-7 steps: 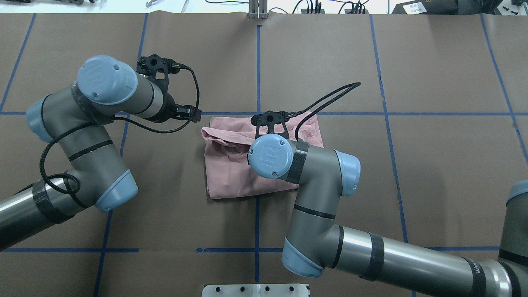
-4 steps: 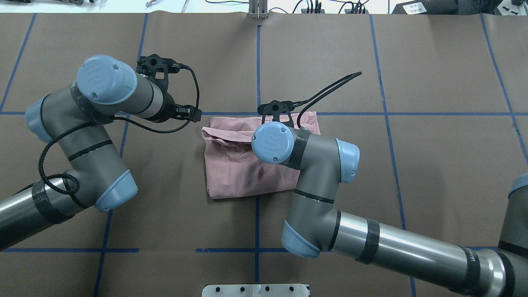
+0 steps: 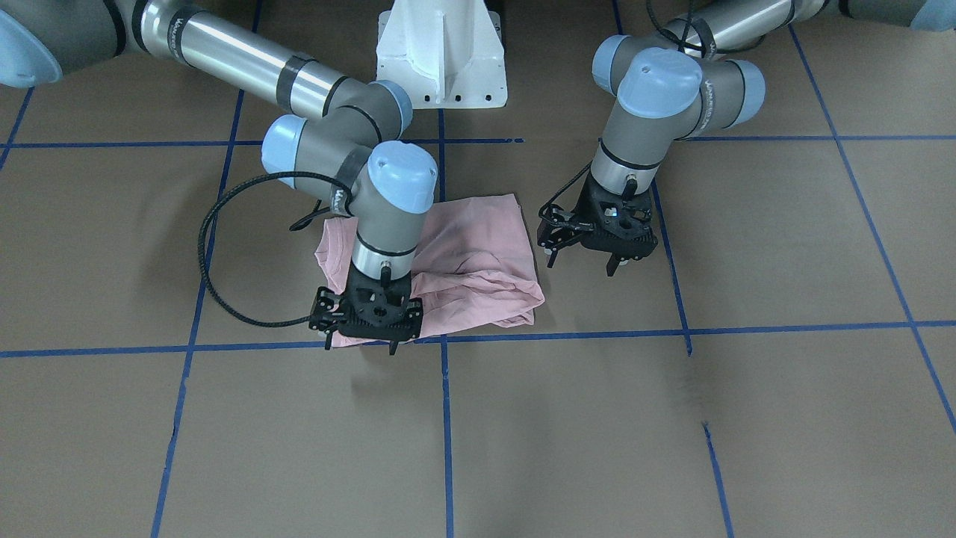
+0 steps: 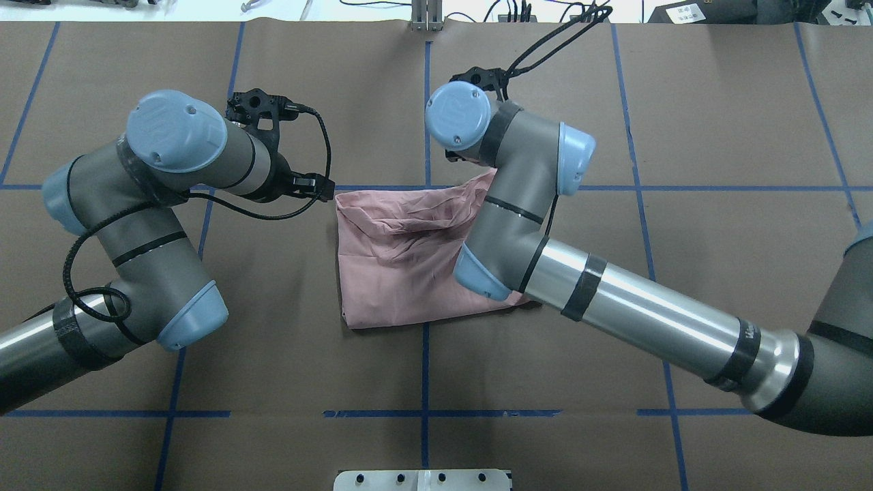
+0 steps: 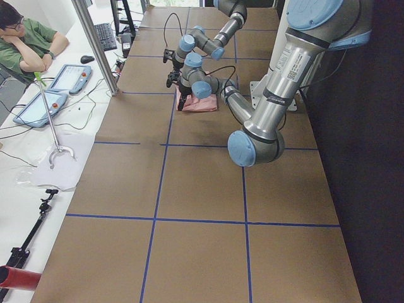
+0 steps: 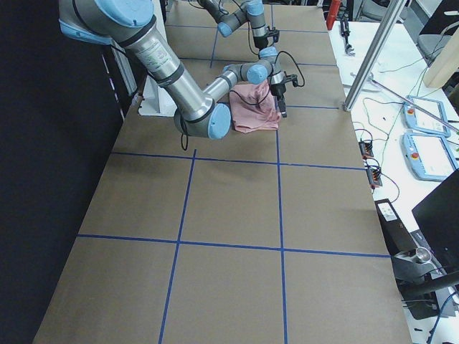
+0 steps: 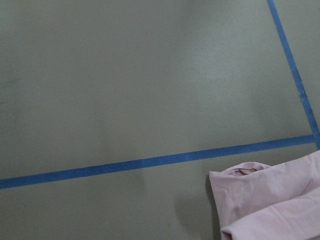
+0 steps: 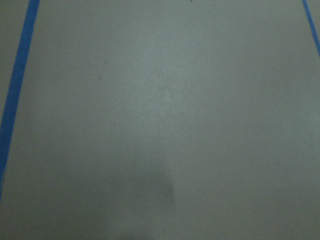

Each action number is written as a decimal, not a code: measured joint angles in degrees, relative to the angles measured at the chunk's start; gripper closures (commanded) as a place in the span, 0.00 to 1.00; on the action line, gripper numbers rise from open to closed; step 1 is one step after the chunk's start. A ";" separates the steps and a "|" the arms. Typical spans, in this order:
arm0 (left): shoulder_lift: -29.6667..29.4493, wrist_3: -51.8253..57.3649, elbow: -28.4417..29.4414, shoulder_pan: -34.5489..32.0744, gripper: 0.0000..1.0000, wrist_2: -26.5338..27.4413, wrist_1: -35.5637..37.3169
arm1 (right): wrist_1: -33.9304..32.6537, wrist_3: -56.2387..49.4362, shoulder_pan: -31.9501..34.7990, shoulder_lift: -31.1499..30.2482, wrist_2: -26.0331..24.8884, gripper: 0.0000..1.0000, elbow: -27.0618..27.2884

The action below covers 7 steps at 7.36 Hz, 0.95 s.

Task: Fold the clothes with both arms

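Observation:
The pink clothes [image 3: 478, 254] lie folded into a rumpled rectangle at the table's middle, also seen in the overhead view [image 4: 395, 273]. My right gripper [image 3: 360, 347] hangs open over the shirt's far corner, by the blue tape line, with nothing between its fingers. The right arm [image 4: 518, 184] covers the shirt's right side from overhead. My left gripper [image 3: 581, 265] stands open just off the shirt's other side, apart from the cloth. The left wrist view catches one shirt corner [image 7: 270, 200]. The right wrist view shows only bare table.
Blue tape lines [image 4: 426, 102] divide the brown table cover into squares. A white pedestal [image 3: 441, 52] stands at the robot's side. Beyond the far edge are cables and tablets, with a seated person [image 5: 25, 44] at a side desk.
The right arm's wrist swung away from the robot, from over the shirt's middle to past its far edge. The shirt's far right corner shifted. The left arm stayed put.

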 measured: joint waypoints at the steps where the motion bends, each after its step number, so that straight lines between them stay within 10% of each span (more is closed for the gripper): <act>1: -0.20 -1.42 0.26 0.26 0.00 0.04 0.17 | -0.01 -3.65 3.78 0.70 4.02 0.00 -1.45; 7: -5.97 -13.59 8.44 11.19 0.00 5.73 0.94 | 0.29 -10.43 9.97 -1.15 15.54 0.00 3.67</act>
